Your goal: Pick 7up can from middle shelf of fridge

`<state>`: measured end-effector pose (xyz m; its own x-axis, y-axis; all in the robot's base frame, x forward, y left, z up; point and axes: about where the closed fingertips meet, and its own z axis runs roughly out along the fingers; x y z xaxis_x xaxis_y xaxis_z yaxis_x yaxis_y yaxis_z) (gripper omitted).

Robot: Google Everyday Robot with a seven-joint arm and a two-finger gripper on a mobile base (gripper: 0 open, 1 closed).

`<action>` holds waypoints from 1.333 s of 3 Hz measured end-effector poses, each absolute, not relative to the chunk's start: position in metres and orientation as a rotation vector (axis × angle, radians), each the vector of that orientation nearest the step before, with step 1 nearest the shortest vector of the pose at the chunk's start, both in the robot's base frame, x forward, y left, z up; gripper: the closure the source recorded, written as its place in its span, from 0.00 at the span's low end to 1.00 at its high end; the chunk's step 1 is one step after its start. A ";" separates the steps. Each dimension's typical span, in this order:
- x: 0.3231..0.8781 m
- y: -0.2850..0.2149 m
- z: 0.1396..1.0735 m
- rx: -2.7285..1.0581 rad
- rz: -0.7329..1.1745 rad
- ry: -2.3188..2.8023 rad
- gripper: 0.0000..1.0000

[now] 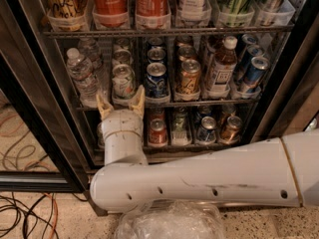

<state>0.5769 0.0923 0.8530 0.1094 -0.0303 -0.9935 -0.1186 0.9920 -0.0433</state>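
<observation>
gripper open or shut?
Open. The gripper is at the middle shelf front rail, just under the 7up can, its fingers spread apart.

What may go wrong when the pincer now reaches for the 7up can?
The open pincer sits low, at the front rail of the middle shelf, so its fingers may catch it. The water bottle and the blue can stand close beside the 7up can; a finger could knock either.

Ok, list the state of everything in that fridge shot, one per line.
fridge: door open.
7up can: upright on middle shelf, not gripped.
gripper: fingers open, empty, at the shelf's front rail below the 7up can.
water bottle: upright, capped.
blue can: upright beside the 7up can.
</observation>
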 end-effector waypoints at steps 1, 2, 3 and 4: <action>0.584 0.094 0.851 -0.098 0.048 1.463 0.29; 0.588 0.090 0.848 -0.049 0.008 1.454 0.29; 0.593 0.083 0.848 -0.006 -0.031 1.436 0.33; 0.609 0.083 0.843 0.011 -0.051 1.438 0.34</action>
<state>0.6091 0.0833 0.8426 0.1311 -0.0284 -0.9910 0.0413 0.9989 -0.0231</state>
